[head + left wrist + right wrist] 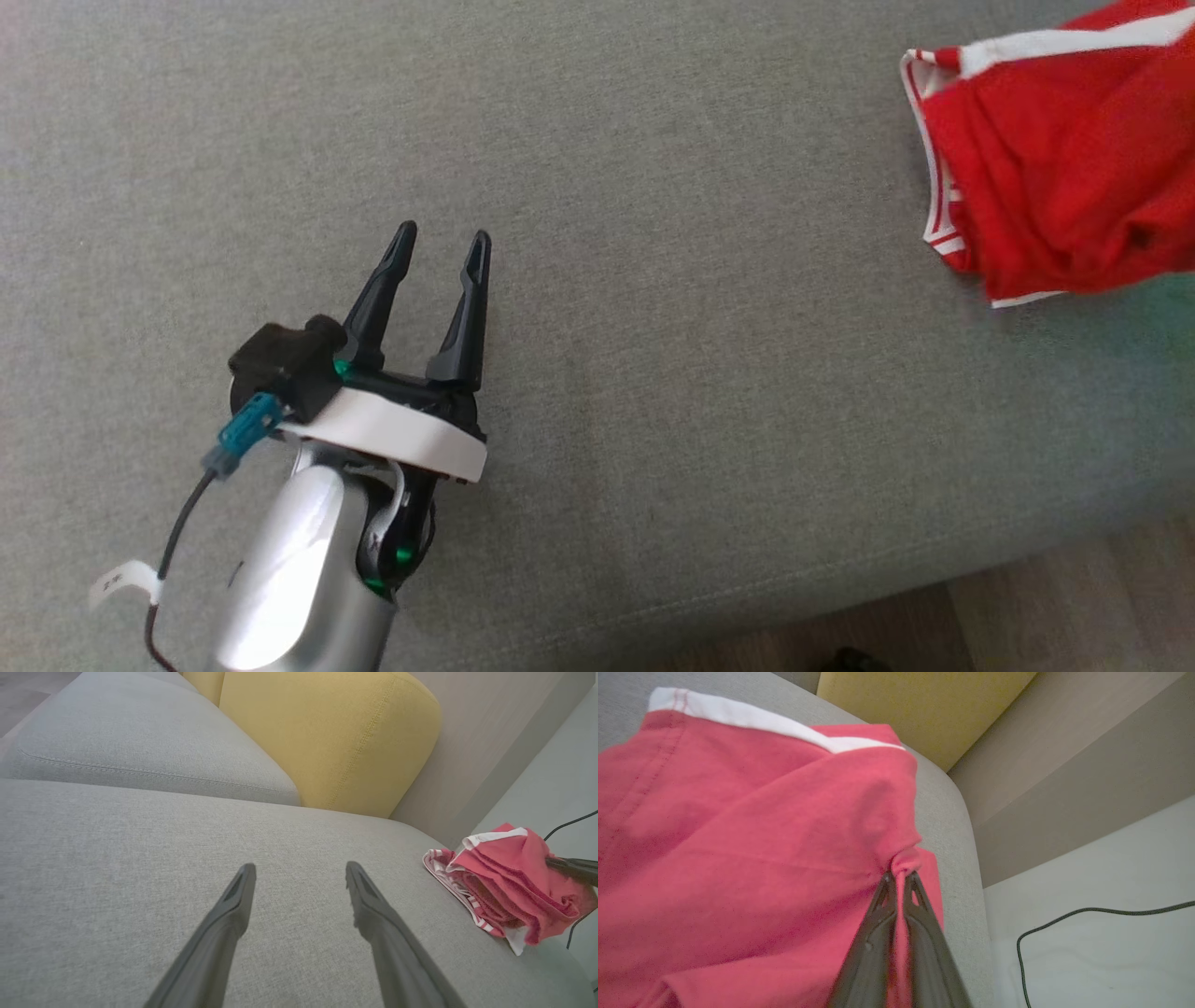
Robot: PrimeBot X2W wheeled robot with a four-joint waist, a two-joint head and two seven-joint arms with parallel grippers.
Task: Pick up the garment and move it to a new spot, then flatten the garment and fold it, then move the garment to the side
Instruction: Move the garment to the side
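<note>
One step looks begun: right jaws pinch a fold of the red garment [1055, 159], bunched at the sofa's [653, 280] right end; left jaws spread, empty, well apart. Moving, flattening and folding remain.

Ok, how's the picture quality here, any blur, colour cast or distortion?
Head view: sharp, garment vivid red, a greenish cast on the sofa. Left wrist view: wide-angle bending, garment washed to pink. Right wrist view: soft close-up, fabric blurry around the shut fingers.
</note>
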